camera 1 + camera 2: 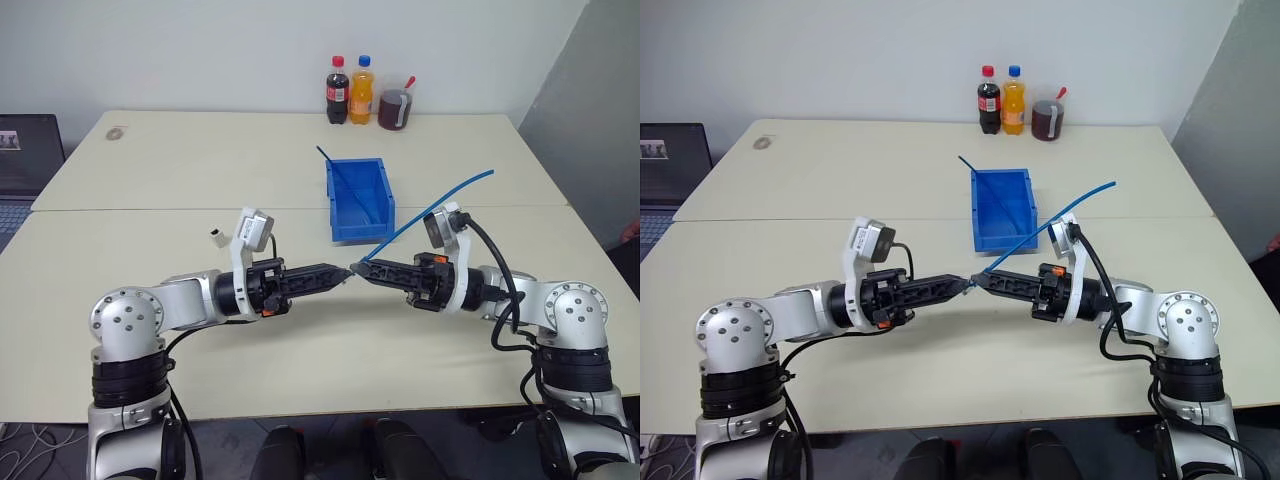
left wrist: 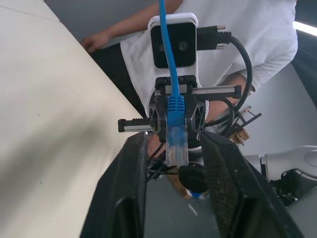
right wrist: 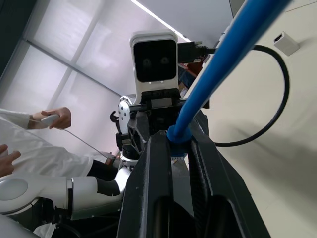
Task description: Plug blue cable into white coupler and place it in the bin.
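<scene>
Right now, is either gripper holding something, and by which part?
The right gripper holds the blue cable just behind its clear plug. The left gripper is open around the plug, holding nothing.

No lettering can be read anywhere in these views. The dark cola bottle (image 1: 337,90) at the far edge of the table carries a red label, and the orange drink bottle (image 1: 361,89) just to its right has a label too, but the words on both are too small to make out. The laptop screen (image 1: 28,153) at far left shows no legible text.
</scene>
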You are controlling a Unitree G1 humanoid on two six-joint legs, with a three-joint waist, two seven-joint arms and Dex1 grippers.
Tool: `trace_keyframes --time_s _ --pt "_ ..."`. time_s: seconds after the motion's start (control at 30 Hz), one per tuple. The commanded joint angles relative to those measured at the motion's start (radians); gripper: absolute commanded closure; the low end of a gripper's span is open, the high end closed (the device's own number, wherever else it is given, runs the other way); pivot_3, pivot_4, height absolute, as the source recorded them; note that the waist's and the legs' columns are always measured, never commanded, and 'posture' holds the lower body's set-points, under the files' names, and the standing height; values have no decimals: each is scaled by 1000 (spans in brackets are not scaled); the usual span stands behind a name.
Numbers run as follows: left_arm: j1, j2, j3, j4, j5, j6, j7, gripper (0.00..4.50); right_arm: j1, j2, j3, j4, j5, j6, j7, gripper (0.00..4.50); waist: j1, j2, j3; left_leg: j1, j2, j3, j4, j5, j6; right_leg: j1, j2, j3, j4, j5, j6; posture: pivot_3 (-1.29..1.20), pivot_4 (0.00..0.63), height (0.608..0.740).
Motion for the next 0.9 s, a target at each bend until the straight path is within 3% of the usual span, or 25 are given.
trace_keyframes --time_s 0.03,0.1,0.17,0.3,0.4,0.57,0.9 --pt "37 68 -14 -92 43 -68 -85 1618 -28 -8 -19 29 -45 -49 15 4334 0 0 0 0 0 0 0 0 0 0 0 0 0 0 0 0 150 740" --pt "67 108 -22 -130 94 -120 -114 1173 -31 -10 -22 45 -75 -63 23 4334 1 1 0 0 0 0 0 0 0 0 0 0 0 0 0 0 150 740" --pt "121 165 -48 -190 243 -236 -113 791 -33 -18 -22 62 -130 -84 45 4334 3 1 1 0 0 0 0 0 0 0 0 0 0 0 0 0 150 740" --pt "249 201 -71 -271 550 -459 41 49 -38 -18 -16 87 -211 -110 88 4334 4 3 2 -1 0 1 -1 0 0 -1 0 2 -1 0 -1 0 150 740" --pt "364 138 -75 -257 835 -591 328 49 -45 -12 -5 99 -267 -124 122 4334 8 4 2 -1 0 1 -1 0 0 -2 -2 3 -1 0 -1 0 150 740" --pt "461 -8 -82 -224 1090 -688 616 49 -68 9 6 122 -335 -129 167 4334 10 3 2 -4 0 0 -1 0 0 -3 -4 3 -1 0 -1 0 150 740" --pt "170 -337 -110 168 1218 -784 850 49 -116 14 1 157 -437 -121 217 4334 32 3 2 -4 -3 -1 2 0 0 -1 -4 -2 -1 2 2 0 150 740"
